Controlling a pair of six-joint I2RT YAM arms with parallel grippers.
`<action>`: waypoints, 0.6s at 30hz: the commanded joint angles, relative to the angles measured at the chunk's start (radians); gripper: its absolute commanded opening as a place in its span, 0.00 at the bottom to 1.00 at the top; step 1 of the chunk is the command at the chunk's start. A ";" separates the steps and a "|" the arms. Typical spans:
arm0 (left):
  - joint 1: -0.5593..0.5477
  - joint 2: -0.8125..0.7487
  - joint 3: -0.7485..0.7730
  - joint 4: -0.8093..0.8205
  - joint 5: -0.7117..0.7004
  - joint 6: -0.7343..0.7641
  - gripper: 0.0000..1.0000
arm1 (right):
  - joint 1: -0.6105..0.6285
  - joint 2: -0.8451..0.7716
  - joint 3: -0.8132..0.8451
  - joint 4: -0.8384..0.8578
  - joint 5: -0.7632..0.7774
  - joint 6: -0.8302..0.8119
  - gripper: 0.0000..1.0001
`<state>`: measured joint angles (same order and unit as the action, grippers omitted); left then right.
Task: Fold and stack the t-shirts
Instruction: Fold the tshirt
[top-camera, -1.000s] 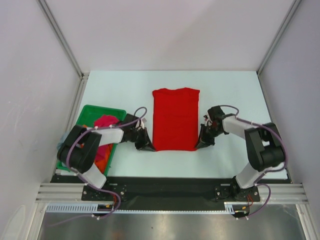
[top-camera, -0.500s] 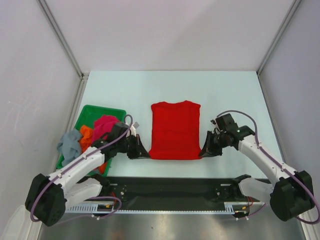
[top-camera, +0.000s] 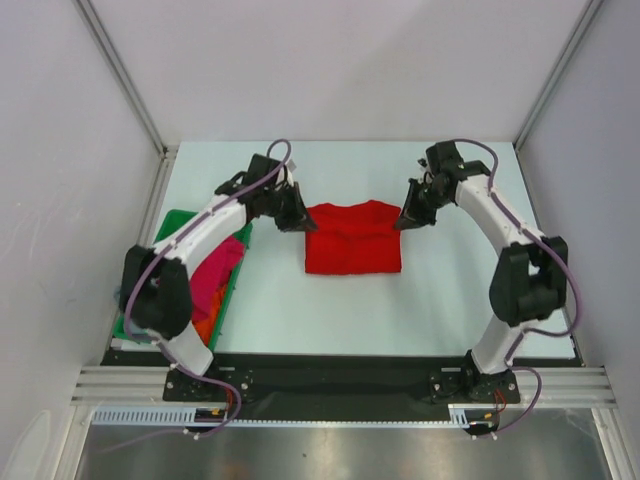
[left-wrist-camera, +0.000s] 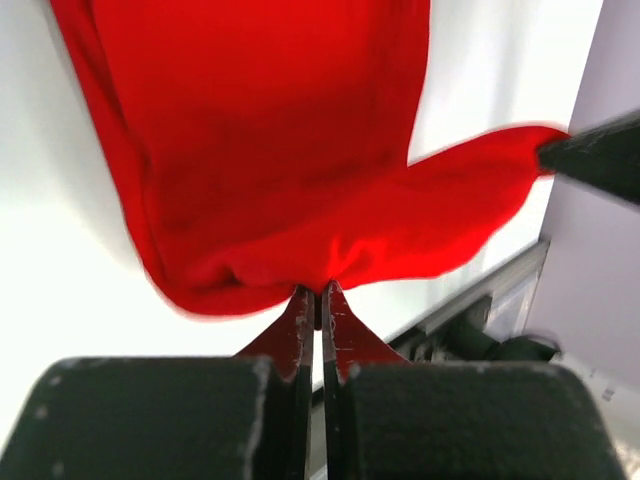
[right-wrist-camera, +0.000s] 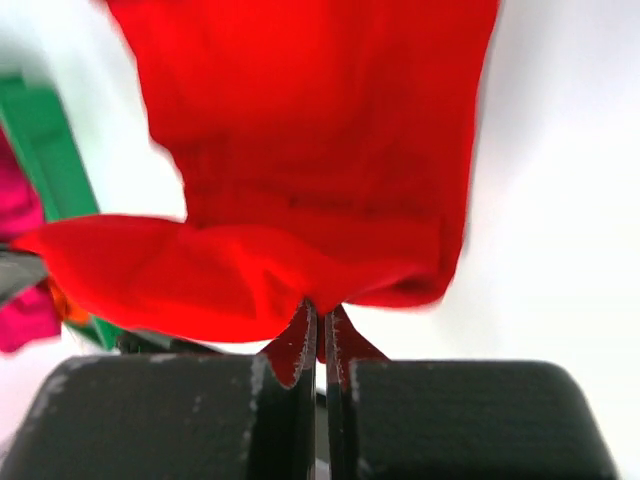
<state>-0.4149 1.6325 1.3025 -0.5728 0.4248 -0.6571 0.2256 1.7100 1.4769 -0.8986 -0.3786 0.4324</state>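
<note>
The bright red t-shirt (top-camera: 352, 243) lies mid-table, its near half lifted and doubled back over the far half. My left gripper (top-camera: 303, 224) is shut on the shirt's left hem corner (left-wrist-camera: 318, 283), and my right gripper (top-camera: 404, 222) is shut on the right hem corner (right-wrist-camera: 320, 300). The cloth between the two grippers sags a little above the lower layer (left-wrist-camera: 270, 110). Both grippers hang over the shirt's far end, near the collar. More t-shirts, magenta-pink (top-camera: 212, 272) and orange (top-camera: 203, 326), are heaped in the green tray (top-camera: 178, 226) at the left.
The green tray's rim (right-wrist-camera: 40, 150) also shows at the left of the right wrist view. Metal frame posts stand at the table's far corners (top-camera: 165, 150). White tabletop (top-camera: 330, 315) lies in front of the shirt.
Both arms have swung from the near edge to the far end, carrying the red shirt's hem over it. The shirt now shows half its earlier length.
</note>
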 joint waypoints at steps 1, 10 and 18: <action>0.034 0.163 0.200 -0.047 0.017 0.065 0.00 | -0.029 0.165 0.164 -0.003 -0.019 -0.076 0.00; 0.100 0.409 0.411 -0.042 0.048 0.063 0.00 | -0.072 0.436 0.434 -0.010 -0.078 -0.075 0.00; 0.119 0.492 0.474 -0.007 0.086 0.030 0.00 | -0.088 0.566 0.542 0.007 -0.134 -0.044 0.00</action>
<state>-0.3019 2.1059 1.6989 -0.6098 0.4721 -0.6205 0.1459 2.2513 1.9705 -0.9039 -0.4789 0.3717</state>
